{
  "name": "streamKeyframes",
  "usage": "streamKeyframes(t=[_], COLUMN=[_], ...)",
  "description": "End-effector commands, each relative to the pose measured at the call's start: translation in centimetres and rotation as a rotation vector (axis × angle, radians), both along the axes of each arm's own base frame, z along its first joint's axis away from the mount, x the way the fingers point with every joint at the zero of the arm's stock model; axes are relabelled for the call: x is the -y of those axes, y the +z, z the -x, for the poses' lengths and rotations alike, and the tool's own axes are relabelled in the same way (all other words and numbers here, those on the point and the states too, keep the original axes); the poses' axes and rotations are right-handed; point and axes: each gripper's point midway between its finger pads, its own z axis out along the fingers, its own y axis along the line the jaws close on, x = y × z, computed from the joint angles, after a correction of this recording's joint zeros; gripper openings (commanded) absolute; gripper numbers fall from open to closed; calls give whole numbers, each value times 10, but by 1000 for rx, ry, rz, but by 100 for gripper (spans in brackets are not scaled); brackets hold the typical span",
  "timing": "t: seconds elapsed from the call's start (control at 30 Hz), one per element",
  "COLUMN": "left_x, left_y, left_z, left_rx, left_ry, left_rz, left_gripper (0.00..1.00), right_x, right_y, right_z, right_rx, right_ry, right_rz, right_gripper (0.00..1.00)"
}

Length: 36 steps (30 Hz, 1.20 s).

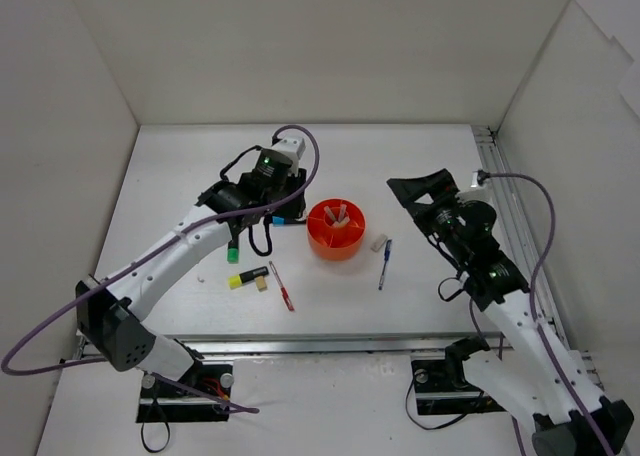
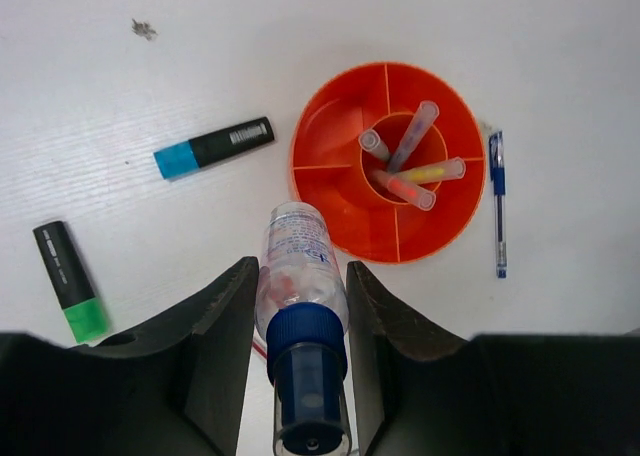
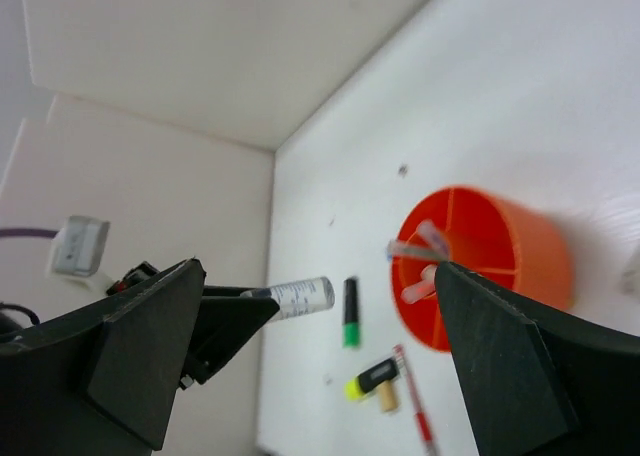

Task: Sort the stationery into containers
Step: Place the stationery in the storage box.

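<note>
left wrist: left tool (image 2: pixel 302 269) pinches blue-capped bottle (image 2: pixel 297 238); right tool (image 3: pixel 318 269) gapes empty.

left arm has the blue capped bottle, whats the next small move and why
Probably ease the left gripper forward until the bottle is over the orange tub: it grips the bottle, whose end is just short of the tub's rim. Pens already stand in its middle.

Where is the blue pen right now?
In the top view, the blue pen lies flat just to the right of the orange tub, with a small white eraser close by its far end.
</note>
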Motion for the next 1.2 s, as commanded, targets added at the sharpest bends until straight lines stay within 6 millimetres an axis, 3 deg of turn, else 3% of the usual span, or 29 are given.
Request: streamKeyframes(t=[0.0, 0.17, 0.37, 0.57, 0.83, 1.17], left_x=[16, 29, 33, 50, 49, 60], left_y=[11, -4, -31, -29, -15, -24], left_z=[5, 4, 3, 0, -4, -14], left_rx=[-50, -96, -115, -61, -14, -17], left_ry=[-111, -165, -170, -205, -201, -224], left_rz=[31, 28, 33, 71, 82, 77], left_gripper=[0, 0, 0, 0, 0, 0], right_x=[65, 93, 100, 104, 112, 114], right_y=[-12, -21, -26, -28, -31, -33], right_z=[12, 23, 32, 38, 46, 52], right_rx=[18, -7, -1, -6, -4, -13], right_ry=[-197, -290, -301, -297, -343, -344], right_rz=[391, 500, 533, 558, 537, 537], right_gripper=[98, 98, 98, 98, 98, 98])
